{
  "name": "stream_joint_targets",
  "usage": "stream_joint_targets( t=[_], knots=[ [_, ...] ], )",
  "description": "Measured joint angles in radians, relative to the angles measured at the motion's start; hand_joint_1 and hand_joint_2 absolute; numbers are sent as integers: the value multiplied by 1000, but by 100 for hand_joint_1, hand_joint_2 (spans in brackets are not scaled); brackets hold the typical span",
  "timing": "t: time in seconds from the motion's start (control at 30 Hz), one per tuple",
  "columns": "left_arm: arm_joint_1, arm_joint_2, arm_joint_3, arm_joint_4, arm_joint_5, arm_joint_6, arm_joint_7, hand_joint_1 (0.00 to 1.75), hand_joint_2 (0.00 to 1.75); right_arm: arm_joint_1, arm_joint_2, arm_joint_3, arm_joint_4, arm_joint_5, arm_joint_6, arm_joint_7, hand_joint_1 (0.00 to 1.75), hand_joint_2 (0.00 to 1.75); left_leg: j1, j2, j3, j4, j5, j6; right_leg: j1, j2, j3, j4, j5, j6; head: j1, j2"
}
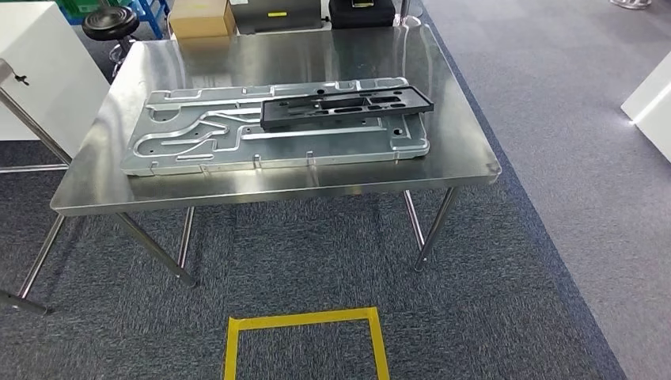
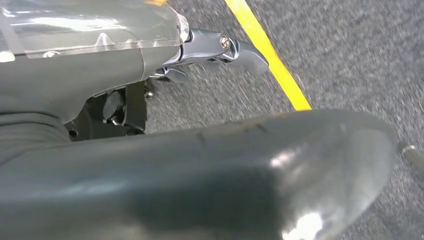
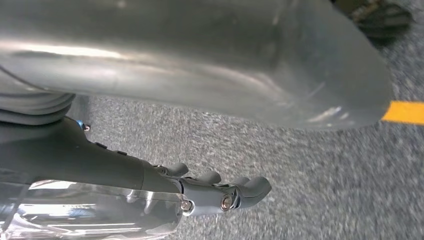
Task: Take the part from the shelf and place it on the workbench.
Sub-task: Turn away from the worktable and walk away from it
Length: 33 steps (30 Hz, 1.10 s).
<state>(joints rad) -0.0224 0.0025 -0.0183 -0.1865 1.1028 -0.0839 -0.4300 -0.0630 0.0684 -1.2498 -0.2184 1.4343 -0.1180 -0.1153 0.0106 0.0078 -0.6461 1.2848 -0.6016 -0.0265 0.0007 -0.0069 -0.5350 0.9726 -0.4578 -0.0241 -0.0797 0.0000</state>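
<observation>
A flat black part (image 1: 346,105) with several cut-outs lies on the right half of a large silver machined plate (image 1: 198,138). The plate rests on the steel workbench (image 1: 261,188) ahead of me. My left hand (image 2: 165,150) hangs over grey carpet with its fingers (image 2: 235,50) stretched out and nothing in it. My right hand (image 3: 115,165) hangs the same way, its fingers (image 3: 225,195) apart from the thick thumb and holding nothing.
A yellow tape square (image 1: 305,321) marks the carpet in front of the bench. A metal frame (image 1: 24,111) and a white cabinet (image 1: 39,63) stand at the left. Behind the bench are a black stool (image 1: 109,24), a cardboard box (image 1: 201,17) and a black case (image 1: 362,12).
</observation>
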Motion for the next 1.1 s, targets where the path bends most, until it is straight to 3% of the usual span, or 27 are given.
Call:
stream_joint_targets(
  t=[0.03, 0.1, 0.17, 0.23, 0.3, 0.33, 0.43, 0.47, 0.5, 0.53, 0.6, 0.67, 0.7, 0.77, 0.83, 0.9, 0.97, 1.0, 1.03, 1.1],
  knots=[
    [0, 0, 0, 0, 0, 1, -1, 0, 0, -2, 1, 4, 2, 1, 4, 2, 0, 0, 0, 0, 23, -10, 26, 2, 1, 0, -17, 6, 9, 1, 0, 0],
    [-3, 1, 0, 0, 0, 2, -3, 0, 0, -6, 6, 10, 4, 2, 11, 5, 0, 0, -2, 0, 112, -120, 74, 11, 4, -1, -47, 20, 24, 4, 0, 0],
    [-8, 4, 0, 0, 0, 2, -4, 0, 0, -9, 11, 14, 6, 3, 12, 6, 0, 0, -7, 0, 201, -257, 67, 22, 7, -2, -67, 31, 37, 12, 0, 0],
    [-12, 6, 0, 0, 0, 3, -5, 0, 0, -10, 15, 16, 8, 3, 13, 8, 0, 0, -13, 1, 226, -314, 54, 33, 7, -4, -74, 34, 53, 23, 0, 0],
    [-12, 7, 0, 0, 0, 5, -6, 0, 0, -10, 15, 16, 8, -1, 14, 16, 0, 0, -10, 4, 214, -320, 70, 47, 3, -2, -80, 41, 51, 35, 0, 0],
    [-13, 7, 0, 0, 0, 7, -6, 0, 0, -10, 16, 16, 9, -6, 14, 22, 0, 0, -8, 6, 206, -323, 82, 55, 1, 0, -88, 62, 24, 41, 0, 0],
    [-10, 8, 0, 0, 2, 9, -4, 0, 0, -10, 18, 10, 10, -36, 15, 58, 0, 0, -6, 9, 165, -323, 115, 65, -9, 5, -129, 218, -119, 57, 0, 0],
    [-9, 9, 0, 0, 3, 9, -3, 0, 0, -10, 19, 5, 10, -51, 15, 75, 0, 0, -6, 9, 151, -321, 126, 64, -12, 5, -136, 271, -143, 62, 0, 0],
    [-8, 9, 0, 0, 3, 8, 0, 0, 0, -10, 20, -2, 11, -66, 14, 94, 0, 0, -6, 9, 135, -318, 136, 62, -15, 5, -132, 301, -141, 65, 0, 0],
    [-7, 9, -1, 0, 3, 6, 2, 0, 0, -10, 20, -11, 11, -79, 13, 110, 0, 0, -5, 9, 120, -313, 145, 59, -17, 5, -113, 298, -119, 68, 0, 0],
    [-5, 9, -2, 0, 3, 1, 8, 0, 0, -12, 21, -29, 11, -104, 11, 140, 0, 0, -3, 9, 90, -298, 159, 51, -21, 5, -26, 196, -66, 68, 0, 0],
    [-5, 10, -3, 0, 3, -3, 15, 0, 0, -14, 23, -47, 11, -126, 9, 165, 0, 0, -4, 8, 67, -283, 169, 40, -19, 7, 62, 61, -64, 61, 0, 0],
    [-5, 11, -4, 0, 3, -5, 20, 0, 0, -16, 25, -57, 11, -138, 10, 178, 0, 0, -4, 8, 61, -279, 175, 34, -16, 8, 83, 22, -75, 55, 0, 0],
    [-3, 13, -4, 0, 3, -10, 32, 0, 0, -16, 31, -79, 11, -163, 15, 204, 0, 0, -4, 8, 53, -278, 188, 20, -12, 7, 81, 4, -75, 37, 0, 0],
    [1, 15, -4, 0, 3, -17, 44, 0, 0, -15, 37, -104, 12, -190, 26, 223, 0, 0, -1, 5, 40, -257, 163, 9, -13, 3, 66, 2, -58, 18, 0, 0],
    [6, 16, -6, 0, 2, -22, 54, 0, 0, -15, 40, -126, 12, -208, 39, 228, 0, 0, 2, 2, 11, -169, 74, 3, -11, -1, 43, 1, -37, 4, 0, 0],
    [10, 16, -7, 0, 0, -24, 59, 0, 0, -15, 42, -142, 12, -216, 48, 227, 0, 0, 3, 2, -18, -43, -4, -1, -6, -2, 15, 3, -16, -2, 0, 0],
    [10, 17, -7, 0, 0, -25, 60, 0, 0, -15, 43, -148, 12, -217, 52, 224, 0, 0, 3, 2, -19, -2, -11, -1, -4, -2, 0, 5, -6, -2, 0, 0],
    [10, 17, -7, 0, 0, -26, 61, 0, 0, -15, 43, -153, 12, -218, 55, 220, 0, 0, 3, 2, -4, 6, 5, 0, -2, -2, -16, 9, 4, -1, 0, 0],
    [9, 17, -9, 0, 0, -28, 63, 0, 0, -15, 44, -161, 12, -219, 63, 205, 0, 0, 2, 1, 76, -79, 62, 8, 1, -2, -46, 20, 21, 2, 0, 0]
  ],
)
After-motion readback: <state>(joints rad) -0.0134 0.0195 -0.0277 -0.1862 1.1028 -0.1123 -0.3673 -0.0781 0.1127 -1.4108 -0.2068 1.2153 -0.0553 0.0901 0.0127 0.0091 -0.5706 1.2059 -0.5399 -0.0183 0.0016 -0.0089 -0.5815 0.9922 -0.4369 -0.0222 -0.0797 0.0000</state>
